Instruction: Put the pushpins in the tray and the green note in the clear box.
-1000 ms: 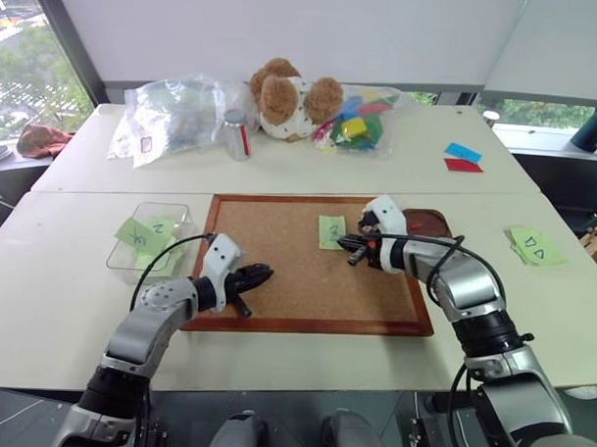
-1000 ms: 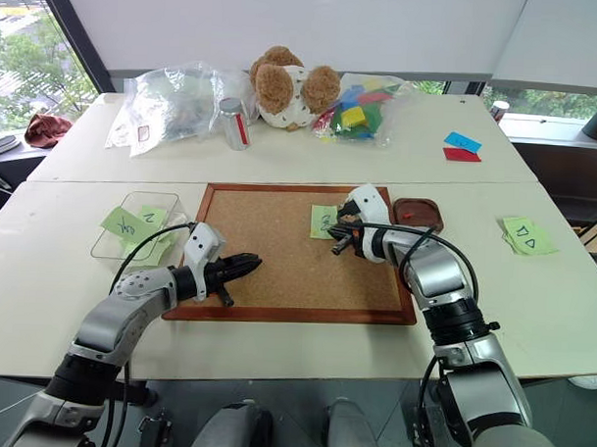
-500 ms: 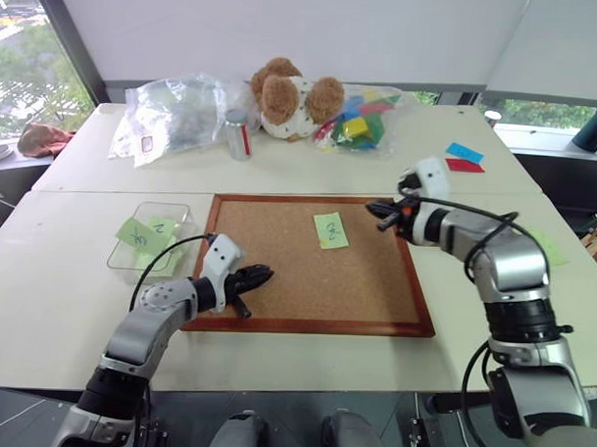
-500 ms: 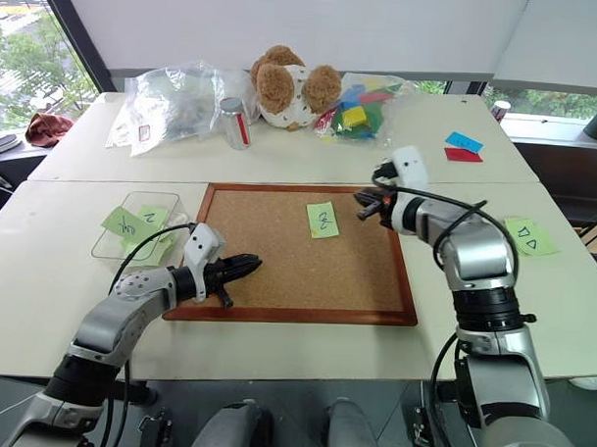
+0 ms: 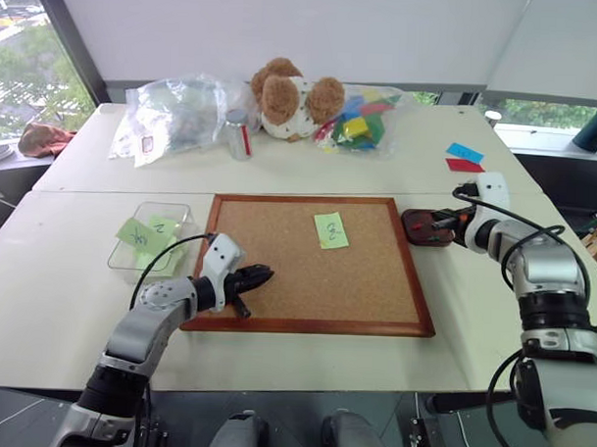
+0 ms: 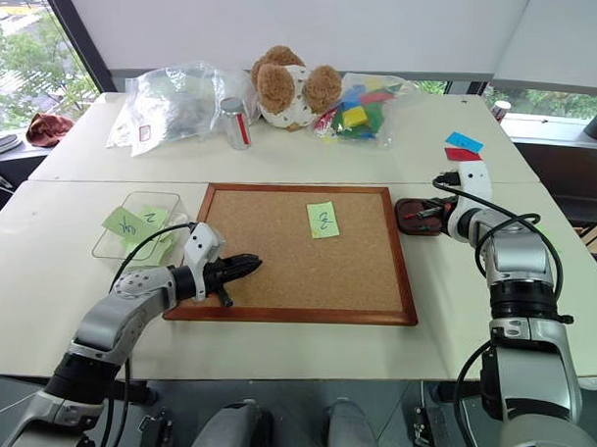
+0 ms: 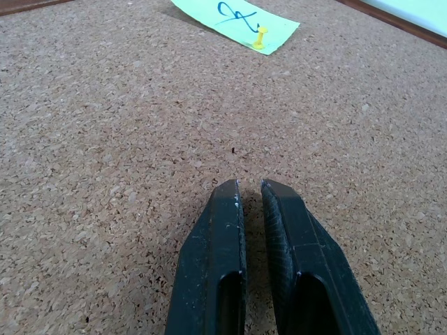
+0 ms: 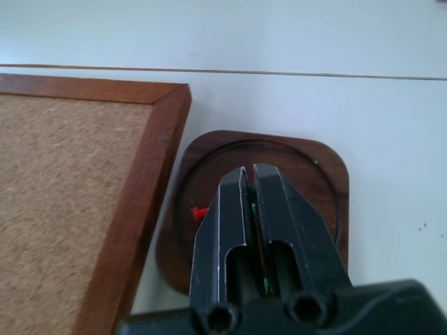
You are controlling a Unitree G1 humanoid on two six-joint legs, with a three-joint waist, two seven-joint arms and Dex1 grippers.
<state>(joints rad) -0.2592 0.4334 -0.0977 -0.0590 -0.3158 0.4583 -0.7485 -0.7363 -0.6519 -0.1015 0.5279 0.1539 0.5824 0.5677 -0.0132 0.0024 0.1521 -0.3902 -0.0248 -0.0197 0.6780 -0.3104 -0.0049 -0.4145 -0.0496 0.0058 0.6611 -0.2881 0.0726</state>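
The green note point(image 5: 331, 230) lies on the corkboard point(image 5: 307, 273), and a small yellowish pin point(image 7: 260, 38) stands in its corner. To the right of the board sits the dark reddish-brown tray point(image 5: 416, 230), with a red pushpin point(image 8: 200, 213) lying in it. My right gripper point(image 8: 249, 169) hovers over the tray point(image 8: 325, 178), shut and empty, with a green pushpin point(image 8: 253, 208) in the tray peeking out between its fingers. My left gripper point(image 5: 262, 274) rests on the board's near left part, shut and empty. The clear box point(image 5: 180, 241) stands left of the board with two other green notes in it.
Along the table's far side are plastic bags point(image 5: 180, 111), a can point(image 5: 238, 135), a teddy bear point(image 5: 288, 96) and a bag of coloured blocks point(image 5: 361, 123). Blue and red notes point(image 5: 463, 157) lie at the back right. A dark cup point(image 5: 596, 128) stands far right.
My right gripper has moved from beside the green note on the board, off to the right, and now stands over the tray. The left arm has stayed still.
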